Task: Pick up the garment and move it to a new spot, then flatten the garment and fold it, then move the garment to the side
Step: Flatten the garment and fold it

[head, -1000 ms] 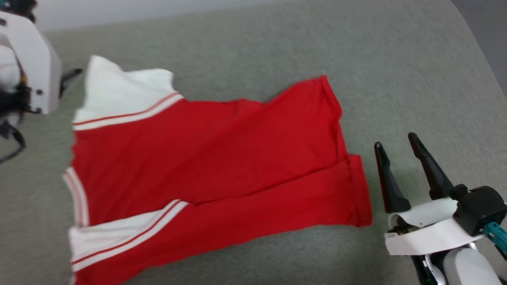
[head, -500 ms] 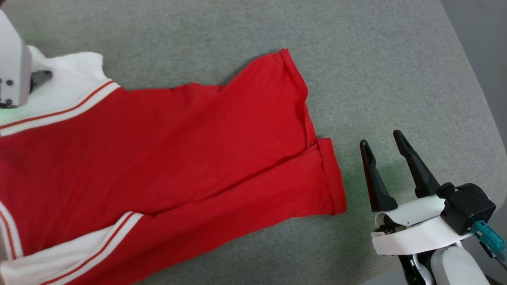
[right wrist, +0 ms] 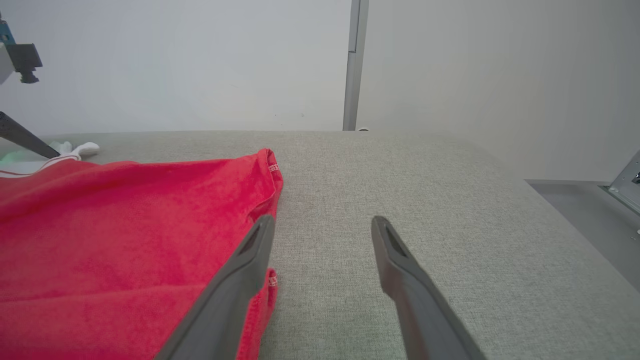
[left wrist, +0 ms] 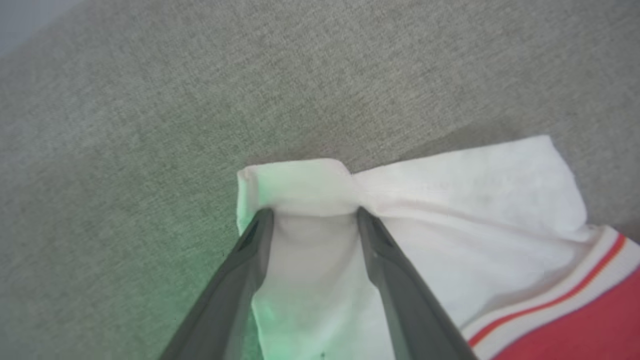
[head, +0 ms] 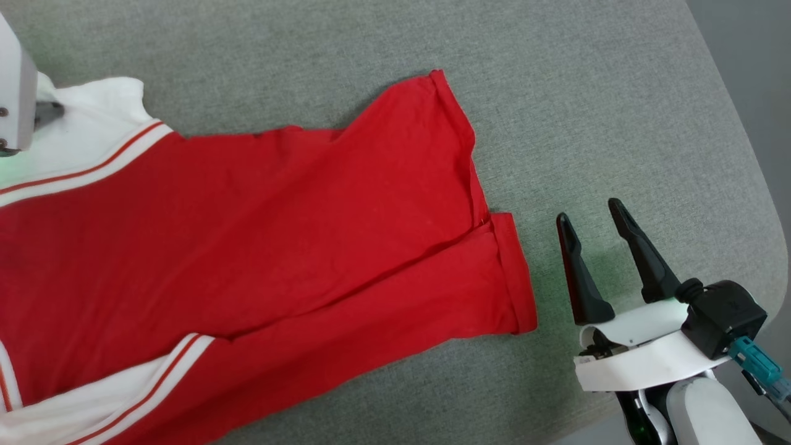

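Red on grey: in head view, finds the garment (head: 278,235) flat on the table (head: 618,93), long axis left-right, hem (head: 516,272) just beside the released right pincer (head: 588,210); in left wrist view, left pincer (left wrist: 313,211) spread astride the white sleeve (left wrist: 450,200); in right wrist view, hem just left of the gap.

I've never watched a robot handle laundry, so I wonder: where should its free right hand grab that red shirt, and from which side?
Probably the doubled hem corner of the garment nearest the right gripper, approached from the robot's right, fingers low over the grey surface. That edge lies flat and exposed, with bare surface beside it.
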Tool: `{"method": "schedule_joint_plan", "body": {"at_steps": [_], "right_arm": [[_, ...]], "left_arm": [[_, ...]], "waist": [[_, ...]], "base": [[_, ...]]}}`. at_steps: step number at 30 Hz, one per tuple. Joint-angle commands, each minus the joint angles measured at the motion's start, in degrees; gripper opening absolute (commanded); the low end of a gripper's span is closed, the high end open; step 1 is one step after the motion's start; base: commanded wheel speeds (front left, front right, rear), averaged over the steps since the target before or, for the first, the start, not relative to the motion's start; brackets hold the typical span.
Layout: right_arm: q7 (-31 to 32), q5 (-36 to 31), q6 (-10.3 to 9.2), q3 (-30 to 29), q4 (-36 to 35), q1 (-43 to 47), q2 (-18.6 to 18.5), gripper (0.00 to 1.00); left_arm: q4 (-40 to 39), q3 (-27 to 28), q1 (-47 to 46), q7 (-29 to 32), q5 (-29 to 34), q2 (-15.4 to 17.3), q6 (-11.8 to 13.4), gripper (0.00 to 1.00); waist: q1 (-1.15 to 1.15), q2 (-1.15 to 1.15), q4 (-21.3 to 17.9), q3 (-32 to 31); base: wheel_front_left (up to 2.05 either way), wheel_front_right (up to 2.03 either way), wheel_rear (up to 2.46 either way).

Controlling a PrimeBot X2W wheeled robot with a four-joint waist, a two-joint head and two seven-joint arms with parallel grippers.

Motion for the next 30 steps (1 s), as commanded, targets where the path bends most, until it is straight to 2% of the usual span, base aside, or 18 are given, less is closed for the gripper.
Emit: {"method": "schedule_joint_plan", "body": {"at_steps": [1, 2, 3, 4, 5, 10, 14, 17, 23, 27, 30], "right_arm": [[-0.28, 0.19, -0.07, 0.24, 0.18, -0.88, -0.02, 1.00], [-0.28, 0.27, -0.07, 0.36, 0.29, -0.94, -0.02, 1.00], [-0.28, 0.30, -0.07, 0.51, 0.36, -1.10, -0.04, 1.00], [-0.29, 0.27, -0.07, 0.70, 0.46, -1.20, -0.05, 1.00], [-0.28, 0.23, -0.07, 0.84, 0.57, -1.34, -0.04, 1.00], [-0.28, 0.79, -0.07, 1.38, 0.50, -2.02, 0.06, 1.00], [-0.18, 2.78, -0.07, 2.38, 1.70, -2.59, -1.57, 1.00], [3.17, 6.36, -0.07, 3.85, 1.82, -4.90, -3.77, 1.00], [14.62, 11.95, -0.07, 5.86, 1.94, -14.77, -9.35, 1.00], [28.36, 16.90, -0.07, 7.28, 7.39, -23.15, -10.64, 1.00], [37.04, 20.42, -0.07, 8.16, 12.24, -29.69, -10.26, 1.00]], "left_arm": [[2.14, -2.42, 4.76, 3.02, -0.21, 0.03, 0.86, 0.73], [2.32, -2.54, 5.09, 3.59, -0.58, -0.24, 1.07, 0.46], [2.61, -2.51, 5.34, 3.99, -0.96, -0.52, 1.40, 0.44], [2.95, -2.67, 5.77, 4.93, -1.30, -0.75, 1.74, 0.33], [3.12, -2.91, 6.10, 5.41, -1.43, -0.93, 1.94, 0.00], [3.27, -2.36, 5.80, 6.24, -2.40, -2.24, 3.01, 0.00], [2.19, -2.62, 4.09, 5.32, -1.21, -3.45, 2.34, 0.00], [1.66, -2.02, 2.67, 3.48, -0.72, -4.77, 2.10, 0.00], [2.27, -1.16, 1.98, 0.08, -0.91, -7.46, 1.18, 0.00], [3.31, -0.56, 2.47, -1.80, -1.60, -9.82, 0.38, 0.00], [4.23, -0.49, 2.07, -3.03, -1.57, -11.42, -0.57, 0.00]], "waist": [[0.00, 0.00, -0.04, 0.06], [0.00, 0.00, -0.10, 0.12], [0.00, 0.00, -0.19, 0.20], [0.00, 0.00, -0.30, 0.27], [0.00, 0.00, -0.40, 0.34], [0.00, 0.00, -0.39, 0.26], [0.00, 0.00, 0.76, -1.28], [0.00, 0.00, 2.11, -2.80], [0.00, 0.00, 5.27, -5.46], [0.00, 0.00, 7.40, -6.52], [0.00, 0.00, 8.84, -6.57]], "base": [[0.00, 0.00, 0.00], [0.00, 0.00, 0.00], [0.00, 0.00, 0.00], [0.00, 0.00, 0.00], [0.00, 0.00, 0.00], [0.00, 0.00, 0.00], [0.00, 0.00, 0.00], [0.00, 0.00, 0.00], [0.00, 0.00, 0.00], [0.00, 0.00, 0.00], [0.00, 0.00, 0.00]]}}
